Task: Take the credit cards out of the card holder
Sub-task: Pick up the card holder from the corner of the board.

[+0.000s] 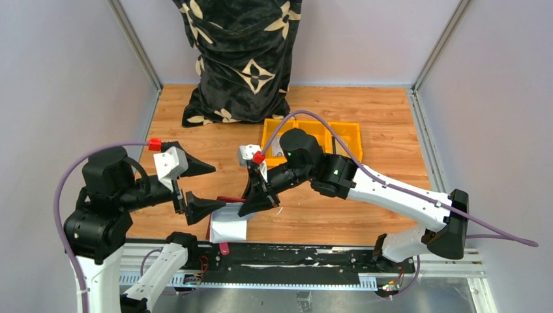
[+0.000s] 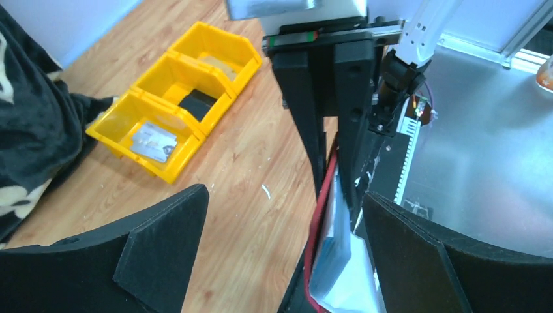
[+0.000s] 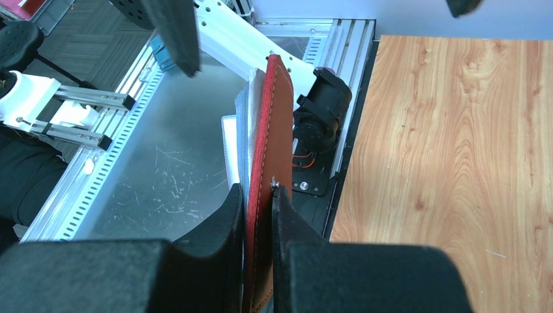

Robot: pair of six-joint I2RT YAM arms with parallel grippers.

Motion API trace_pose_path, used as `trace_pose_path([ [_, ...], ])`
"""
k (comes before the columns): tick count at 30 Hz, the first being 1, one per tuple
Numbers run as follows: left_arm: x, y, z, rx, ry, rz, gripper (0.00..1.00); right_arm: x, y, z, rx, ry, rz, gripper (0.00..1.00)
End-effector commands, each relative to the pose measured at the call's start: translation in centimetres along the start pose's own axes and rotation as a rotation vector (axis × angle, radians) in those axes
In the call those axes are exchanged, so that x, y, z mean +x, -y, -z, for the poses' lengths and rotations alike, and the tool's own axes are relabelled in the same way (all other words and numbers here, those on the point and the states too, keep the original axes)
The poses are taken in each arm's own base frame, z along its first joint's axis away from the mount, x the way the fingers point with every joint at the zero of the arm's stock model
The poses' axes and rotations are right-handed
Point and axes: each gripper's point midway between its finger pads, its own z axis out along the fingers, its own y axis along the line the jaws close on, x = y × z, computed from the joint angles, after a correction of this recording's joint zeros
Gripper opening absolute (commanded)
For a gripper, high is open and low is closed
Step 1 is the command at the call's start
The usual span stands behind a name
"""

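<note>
The dark red card holder stands on edge over the table's front edge, my right gripper shut on its leather cover. Its red rim and clear inner sleeves hang open toward the left arm, and a pale flat shape inside them may be a credit card. My left gripper is open wide; the sleeves lie just inside its right finger and nothing is gripped. From above, the left gripper faces the holder. One grey-white credit card lies in the yellow bin.
The yellow three-compartment bin stands behind the right arm; its middle compartment holds a dark flat item. A black patterned cloth bag leans at the back. The black rail and metal frame run along the front edge.
</note>
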Motion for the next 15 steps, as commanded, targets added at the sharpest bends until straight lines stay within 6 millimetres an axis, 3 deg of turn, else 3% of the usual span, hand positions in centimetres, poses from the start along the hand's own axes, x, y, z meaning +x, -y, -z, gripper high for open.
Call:
trace_pose_path([
  [1, -0.2, 0.9, 0.2, 0.023, 0.016, 0.005, 0.99, -1.7, -1.4, 0.4, -0.038, 0.025, 0.050, 0.00],
  [6, 2.5, 1.7, -0.9, 0.119, -0.019, 0.153, 0.94, -2.7, -1.2, 0.1, -0.056, 0.014, 0.074, 0.00],
  [15, 3.4, 1.6, -1.5, 0.148, -0.039, 0.205, 0.70, -3.2, -1.0, -0.8, -0.093, -0.014, 0.070, 0.00],
])
